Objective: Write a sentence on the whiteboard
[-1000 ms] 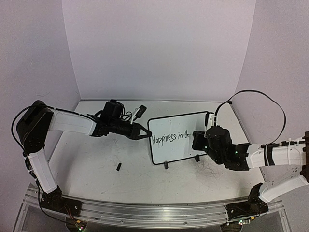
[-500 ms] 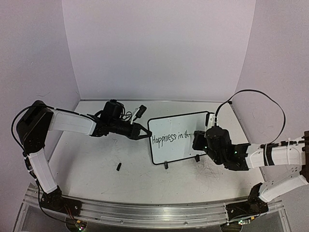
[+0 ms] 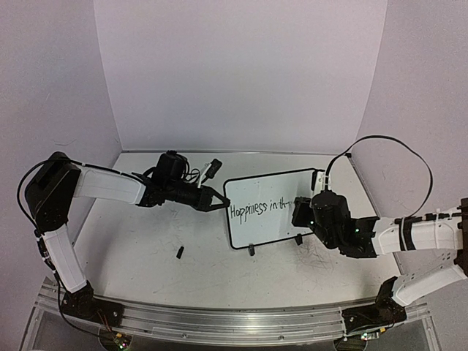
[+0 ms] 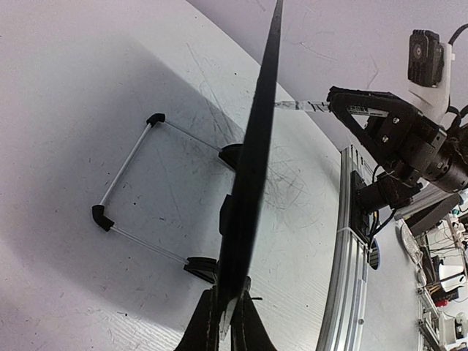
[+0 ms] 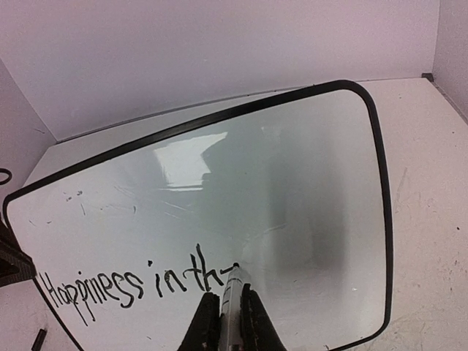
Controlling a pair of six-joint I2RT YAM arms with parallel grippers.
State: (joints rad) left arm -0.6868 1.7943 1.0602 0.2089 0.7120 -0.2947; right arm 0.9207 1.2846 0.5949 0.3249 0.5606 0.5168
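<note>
The whiteboard [image 3: 267, 189] stands upright on its black feet near the table's middle. My left gripper [image 3: 219, 204] is shut on its left edge; in the left wrist view the board [image 4: 257, 153] shows edge-on between the jaws of that gripper [image 4: 225, 313]. The sentence [image 5: 131, 285] reads "Happiness in th" with a short dash after it. My right gripper [image 5: 229, 294] is shut on a white marker [image 5: 235, 287] whose black tip touches the board at the end of the dash. The overhead view has the right gripper [image 3: 298, 209] at the board's right half.
A small black cap [image 3: 179, 252] lies on the table in front of the left arm. The board's wire stand [image 4: 128, 186] reaches out behind it. White walls close in the table at the back and on both sides. An aluminium rail [image 3: 219, 322] runs along the near edge.
</note>
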